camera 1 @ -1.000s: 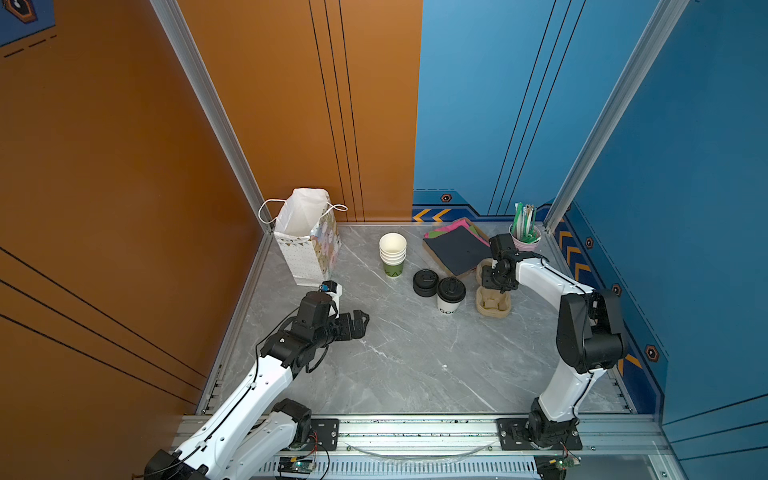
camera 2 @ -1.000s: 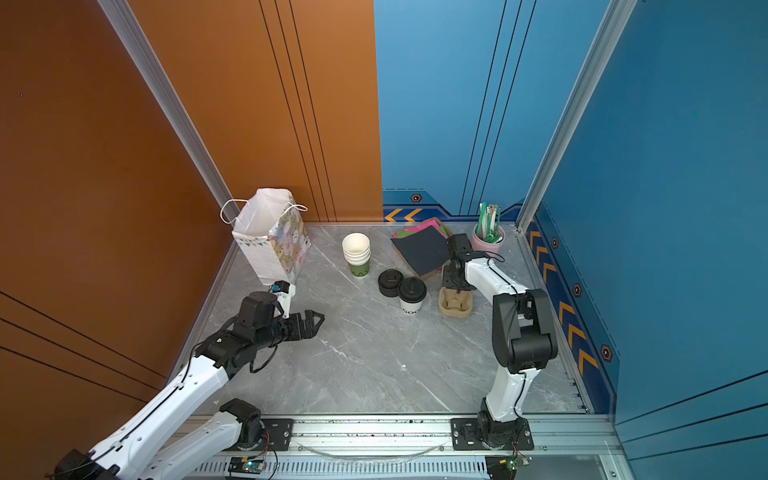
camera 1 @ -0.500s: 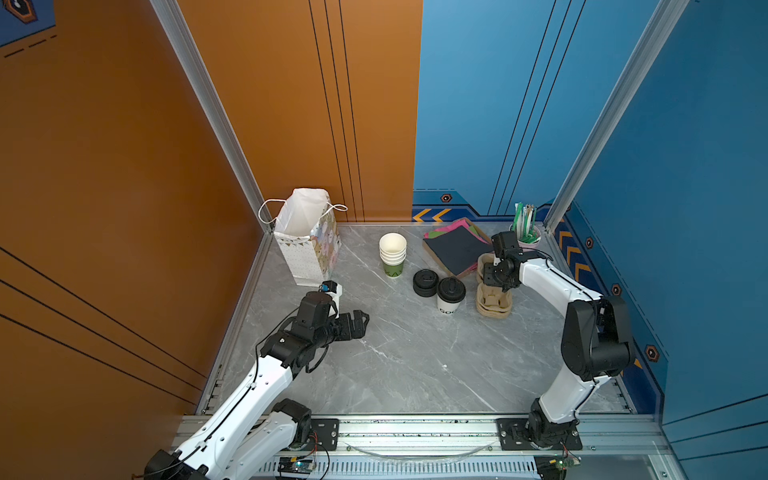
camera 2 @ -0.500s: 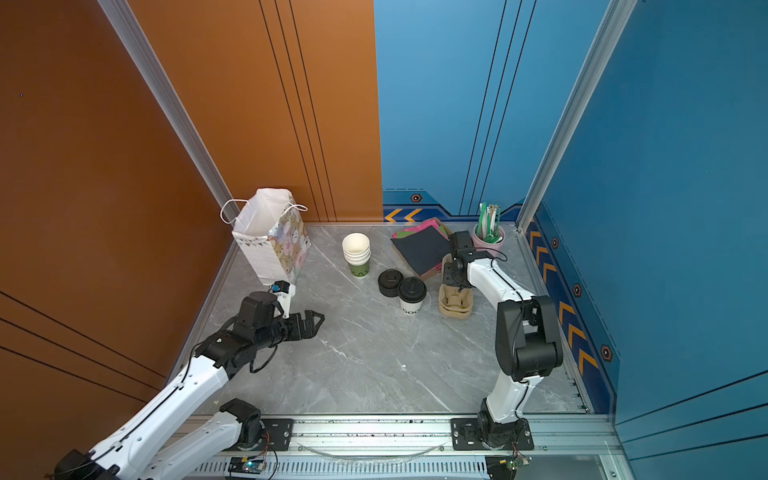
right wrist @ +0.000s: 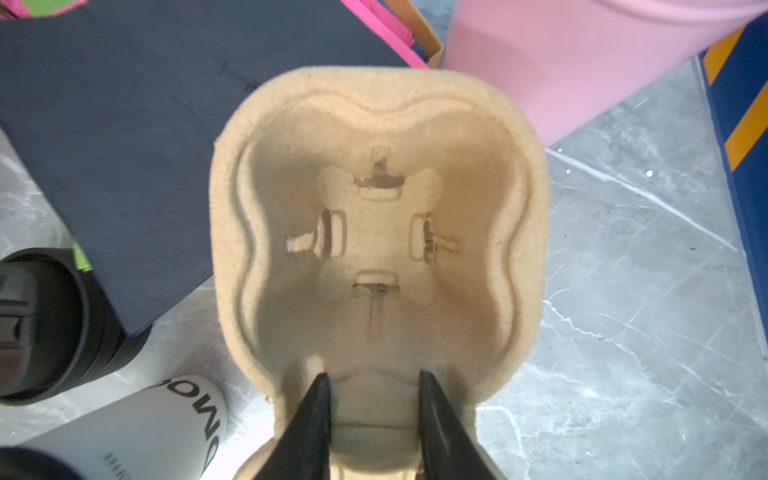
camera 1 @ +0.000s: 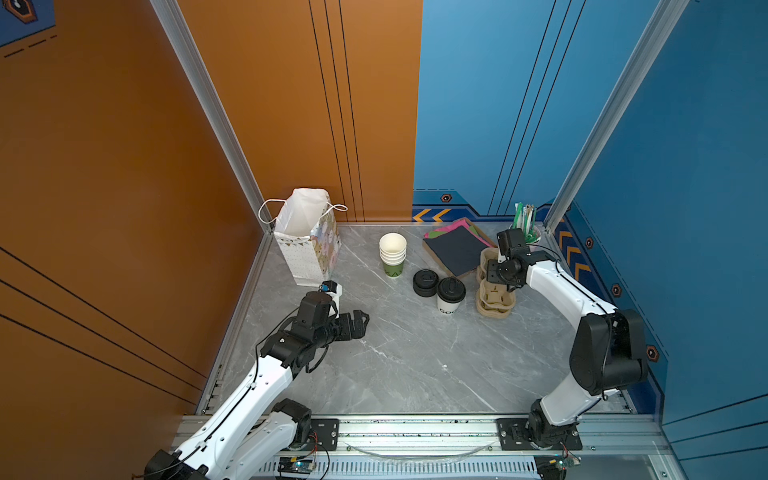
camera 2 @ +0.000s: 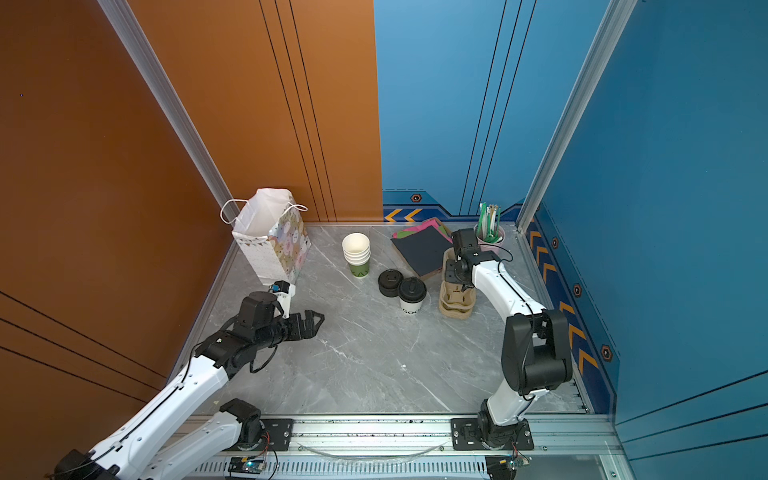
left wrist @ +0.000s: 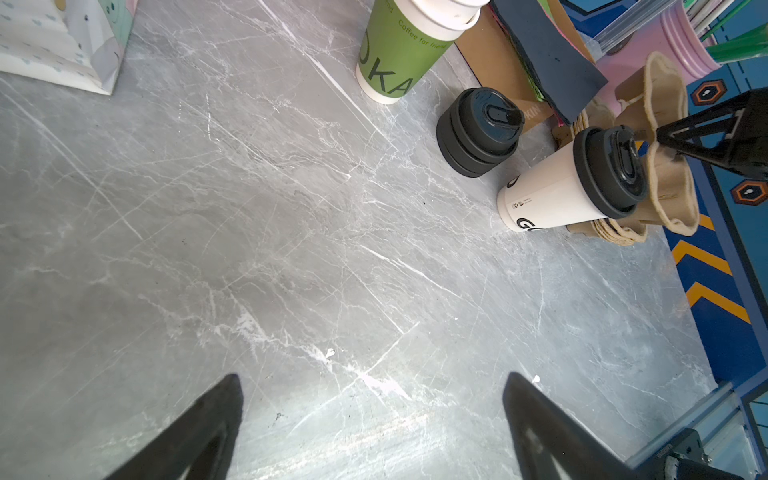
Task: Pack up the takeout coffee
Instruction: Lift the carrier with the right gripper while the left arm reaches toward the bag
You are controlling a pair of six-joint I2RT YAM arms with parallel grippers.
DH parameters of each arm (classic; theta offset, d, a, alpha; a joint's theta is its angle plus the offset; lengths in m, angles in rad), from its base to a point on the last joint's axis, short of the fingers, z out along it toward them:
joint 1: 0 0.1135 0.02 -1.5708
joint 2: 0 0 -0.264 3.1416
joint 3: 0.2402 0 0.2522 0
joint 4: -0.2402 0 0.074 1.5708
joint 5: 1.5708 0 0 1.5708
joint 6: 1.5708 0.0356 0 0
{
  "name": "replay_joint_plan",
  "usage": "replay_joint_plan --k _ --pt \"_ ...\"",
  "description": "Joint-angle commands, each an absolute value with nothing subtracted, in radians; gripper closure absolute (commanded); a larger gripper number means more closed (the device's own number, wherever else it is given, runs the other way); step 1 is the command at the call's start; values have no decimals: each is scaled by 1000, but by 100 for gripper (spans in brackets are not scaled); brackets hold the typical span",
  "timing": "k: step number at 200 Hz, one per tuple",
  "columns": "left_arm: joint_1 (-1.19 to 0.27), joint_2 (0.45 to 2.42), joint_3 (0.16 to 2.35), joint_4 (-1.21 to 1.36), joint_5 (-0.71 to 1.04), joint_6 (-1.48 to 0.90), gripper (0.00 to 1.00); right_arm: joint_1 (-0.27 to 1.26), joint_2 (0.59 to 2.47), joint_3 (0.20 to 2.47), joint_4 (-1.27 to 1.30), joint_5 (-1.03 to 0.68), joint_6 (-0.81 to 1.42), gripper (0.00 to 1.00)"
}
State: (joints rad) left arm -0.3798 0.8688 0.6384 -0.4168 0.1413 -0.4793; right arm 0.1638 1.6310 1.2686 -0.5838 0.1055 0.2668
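Just beside right gripper (right wrist: 374, 380) clamping cup carrier (right wrist: 376, 237) stands takeout coffee (camera 1: 451, 296).

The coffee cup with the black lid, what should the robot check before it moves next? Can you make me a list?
1. Takeout coffee upright with its lid on: ok.
2. Left gripper open and empty: ok.
3. Right gripper pinching the cup carrier: ok.
4. Only one carrier raised off the carrier stack: cannot tell.
5. Raised carrier clear of the coffee's lid: cannot tell, they are very close.
6. Paper bag standing with its mouth open: ok.
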Motion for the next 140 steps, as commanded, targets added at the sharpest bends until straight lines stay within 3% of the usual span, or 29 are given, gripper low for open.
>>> replay_joint_plan --k 1,71,140 --pt "-371 861 647 -422 133 -488 2 173 1571 1237 -621 100 272 66" --pt "-361 905 793 -449 124 -414 2 179 1428 1206 -637 57 278 66" --pt "-236 1191 1411 -664 47 -146 1 206 1356 1206 -637 7 278 65"
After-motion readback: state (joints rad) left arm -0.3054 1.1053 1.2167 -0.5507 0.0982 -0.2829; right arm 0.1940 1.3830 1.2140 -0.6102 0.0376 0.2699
